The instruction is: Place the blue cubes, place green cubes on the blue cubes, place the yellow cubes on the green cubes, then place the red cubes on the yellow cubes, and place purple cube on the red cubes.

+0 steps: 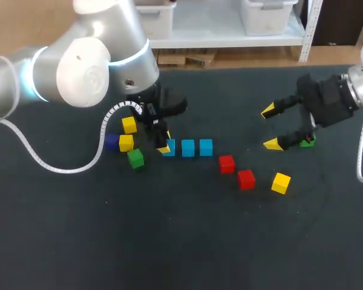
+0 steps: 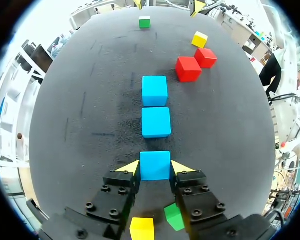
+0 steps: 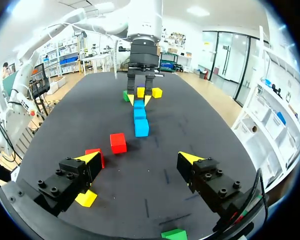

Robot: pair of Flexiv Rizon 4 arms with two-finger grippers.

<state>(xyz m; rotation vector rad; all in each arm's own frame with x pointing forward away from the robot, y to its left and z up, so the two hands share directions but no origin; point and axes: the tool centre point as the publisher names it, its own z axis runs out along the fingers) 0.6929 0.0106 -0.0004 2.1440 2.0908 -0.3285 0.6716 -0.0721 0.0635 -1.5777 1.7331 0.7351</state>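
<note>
Three blue cubes lie in a row on the dark table. My left gripper is shut on the leftmost blue cube, which rests on the table in line with the other two blue cubes. Beside that gripper lie two yellow cubes, a green cube and a purple cube. Two red cubes and a third yellow cube lie right of the row. My right gripper hangs open above the table with nothing between its fingers, a second green cube just behind it.
The table's far edge runs behind both arms. A white cable from my left arm loops over the table at the left. Bare dark tabletop stretches in front of the cubes.
</note>
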